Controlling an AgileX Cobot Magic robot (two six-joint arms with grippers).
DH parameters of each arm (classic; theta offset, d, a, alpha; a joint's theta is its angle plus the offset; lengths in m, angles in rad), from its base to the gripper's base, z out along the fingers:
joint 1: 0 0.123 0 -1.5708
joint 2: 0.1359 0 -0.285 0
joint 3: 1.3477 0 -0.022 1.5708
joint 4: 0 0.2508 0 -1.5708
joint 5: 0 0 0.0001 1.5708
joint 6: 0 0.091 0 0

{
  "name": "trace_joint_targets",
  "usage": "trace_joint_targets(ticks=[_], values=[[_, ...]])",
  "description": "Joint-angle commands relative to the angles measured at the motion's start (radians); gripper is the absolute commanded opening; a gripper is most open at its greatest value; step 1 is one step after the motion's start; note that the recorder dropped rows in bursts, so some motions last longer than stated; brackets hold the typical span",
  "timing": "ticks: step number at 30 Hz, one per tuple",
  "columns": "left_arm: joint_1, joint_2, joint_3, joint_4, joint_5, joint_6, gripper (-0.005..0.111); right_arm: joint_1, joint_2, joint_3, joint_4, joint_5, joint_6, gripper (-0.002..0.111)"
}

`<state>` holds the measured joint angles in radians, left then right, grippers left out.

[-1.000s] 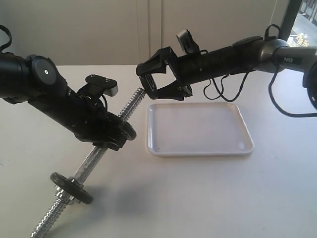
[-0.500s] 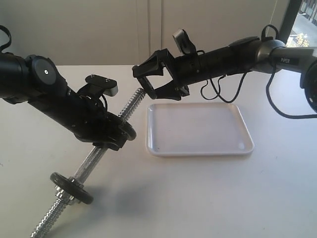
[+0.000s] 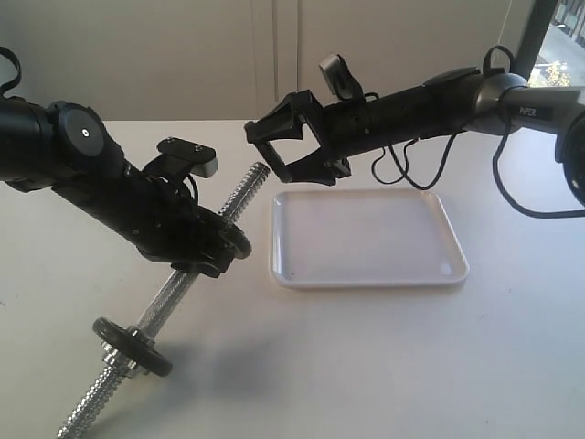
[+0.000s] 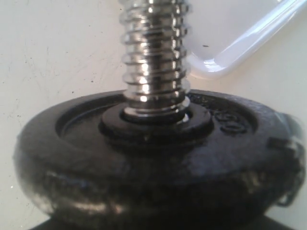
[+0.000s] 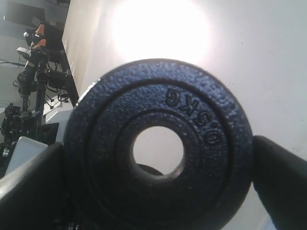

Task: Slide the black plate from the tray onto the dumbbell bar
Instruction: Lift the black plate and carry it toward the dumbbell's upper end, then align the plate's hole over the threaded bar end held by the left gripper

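My right gripper (image 3: 265, 151) is shut on the black plate (image 3: 271, 146) and holds it in the air. The plate is just above and to the right of the upper threaded tip of the dumbbell bar (image 3: 245, 189). In the right wrist view the black plate (image 5: 158, 148) faces the camera between both fingers (image 5: 29, 179), its hole open. The white tray (image 3: 366, 240) holds nothing. My left gripper (image 3: 218, 249) grips the tilted bar on its upper part. A second black disc (image 4: 158, 158) sits on the threaded rod (image 4: 154, 57) right at that gripper.
A third black disc (image 3: 132, 346) with a metal collar nut sits low on the bar, near the table. The bar's lower threaded end reaches the table's front left. Black cables (image 3: 411, 165) hang from the right arm behind the tray.
My right gripper carried the black plate slightly left. The left arm and the bar have not moved.
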<state>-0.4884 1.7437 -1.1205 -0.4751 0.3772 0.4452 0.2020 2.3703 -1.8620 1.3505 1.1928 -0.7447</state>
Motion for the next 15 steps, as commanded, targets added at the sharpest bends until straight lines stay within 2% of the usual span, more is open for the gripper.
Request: trace_joint_targets(ticks=[1, 9, 15], values=[[-0.002, -0.039, -0.021, -0.074, -0.063, 0.000, 0.000, -0.046, -0.026, -0.014, 0.067, 0.028, 0.016, 0.000], [-0.002, -0.014, -0.021, -0.071, -0.078, 0.000, 0.000, -0.052, -0.075, -0.014, -0.113, 0.028, 0.080, 0.000], [-0.002, -0.008, -0.021, -0.073, -0.083, 0.000, 0.000, -0.034, -0.093, -0.009, -0.113, 0.028, 0.080, 0.000]])
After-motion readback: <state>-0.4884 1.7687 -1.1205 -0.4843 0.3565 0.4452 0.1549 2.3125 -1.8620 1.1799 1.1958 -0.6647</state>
